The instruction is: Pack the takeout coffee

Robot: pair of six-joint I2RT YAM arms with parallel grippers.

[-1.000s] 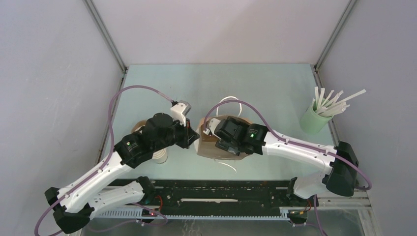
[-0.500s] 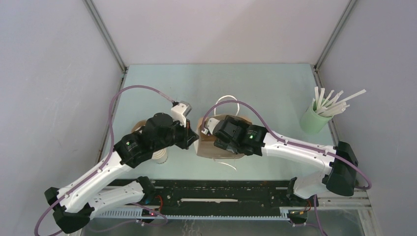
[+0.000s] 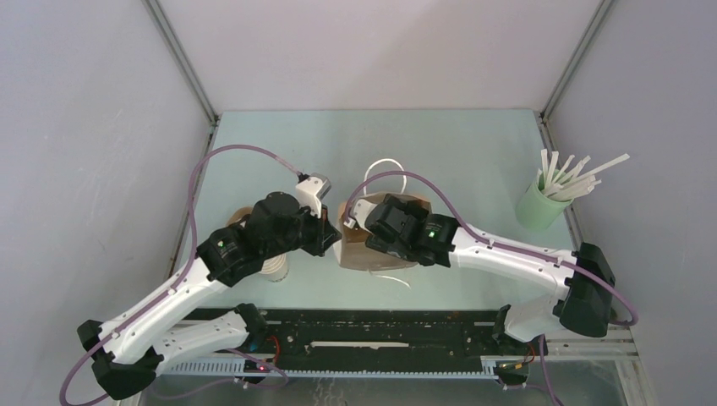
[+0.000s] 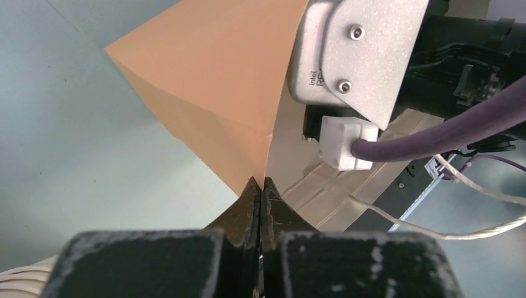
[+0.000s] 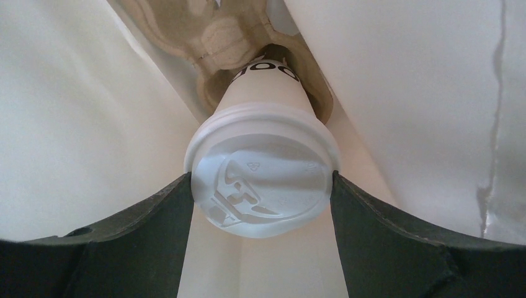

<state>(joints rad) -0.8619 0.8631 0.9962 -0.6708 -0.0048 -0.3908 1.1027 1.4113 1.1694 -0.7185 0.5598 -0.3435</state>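
Right wrist view has the lidded coffee cup (image 5: 263, 180) clamped between the fingers of the right pincer (image 5: 262, 189), its base in a pulp tray (image 5: 211, 31) just ahead of them, all inside the paper bag (image 5: 403, 93). The left pincer (image 4: 261, 194) is pressed together on the bag's edge.

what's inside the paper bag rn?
Right wrist view: the lidded cup, held by the right gripper, base in a pulp cup carrier at the bottom. From above, the right arm covers the paper bag's mouth, so the rest is hidden.
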